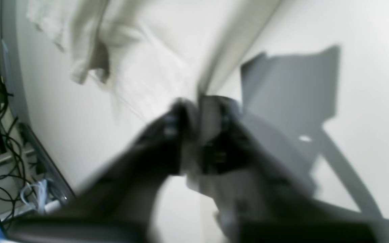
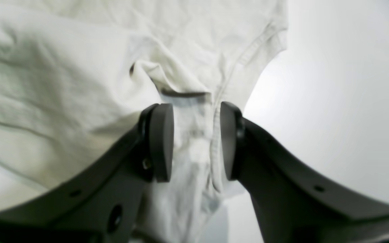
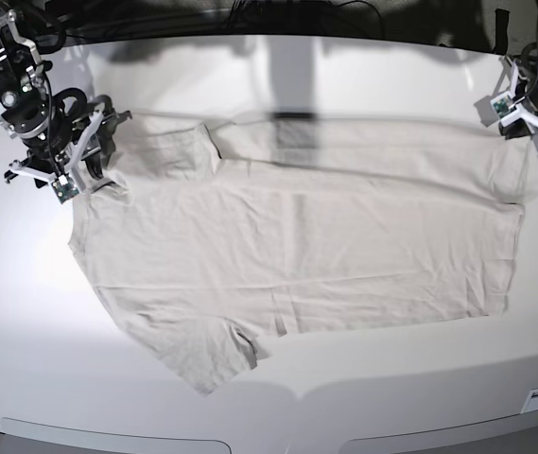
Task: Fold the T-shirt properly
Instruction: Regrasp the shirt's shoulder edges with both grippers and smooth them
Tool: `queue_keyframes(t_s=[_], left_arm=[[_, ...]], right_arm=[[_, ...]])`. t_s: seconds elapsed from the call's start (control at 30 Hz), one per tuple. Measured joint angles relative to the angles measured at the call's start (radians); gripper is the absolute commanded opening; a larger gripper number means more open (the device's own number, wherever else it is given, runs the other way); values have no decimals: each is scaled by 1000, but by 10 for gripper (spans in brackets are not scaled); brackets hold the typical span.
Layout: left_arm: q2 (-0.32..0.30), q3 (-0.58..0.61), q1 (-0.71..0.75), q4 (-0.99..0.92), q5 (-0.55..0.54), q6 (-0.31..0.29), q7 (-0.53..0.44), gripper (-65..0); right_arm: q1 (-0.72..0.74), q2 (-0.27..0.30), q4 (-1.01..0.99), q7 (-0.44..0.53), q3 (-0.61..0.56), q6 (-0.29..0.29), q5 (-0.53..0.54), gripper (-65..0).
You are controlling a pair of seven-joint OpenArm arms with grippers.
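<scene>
left gripper [image 1: 194, 101] nearly closed, right gripper [image 2: 196, 141] parted.

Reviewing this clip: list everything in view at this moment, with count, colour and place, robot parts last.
T-shirt: one, pale beige, spread across the table, one sleeve folded in at the far corner.
Table: one, white, under everything.
Cables: several, dark, beyond the table edge in the left wrist view.
Left gripper: one, dark, nearly shut above the T-shirt edge; blurred.
Right gripper: one, dark, jaws apart on either side of a hem fold, at the shirt's opposite far corner.
</scene>
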Motion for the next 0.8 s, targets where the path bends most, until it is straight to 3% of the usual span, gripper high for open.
queue_keyframes(t_s=[0.17,0.4,0.47,0.6,0.8], left_arm=[[-9,-2,19,0,3,2,24,-650],[-9,-3,29,0,-31,3,35,-650],[-10,-5,29,-1,-65,3,42,-650],[-9,-5,29,-2,-81,3,51,-650],[-9,-5,29,-2,-82,2,51,-650]], right_arm=[[-27,42,124,-64,0,36,-22,-420],[-216,122,328,-70,0,42,-242,-420],[-262,127,337,-73,0,42,-314,-395],[-314,127,320,-92,0,68,-356,-314],[-321,126,237,-50,0,85,-369,-309]])
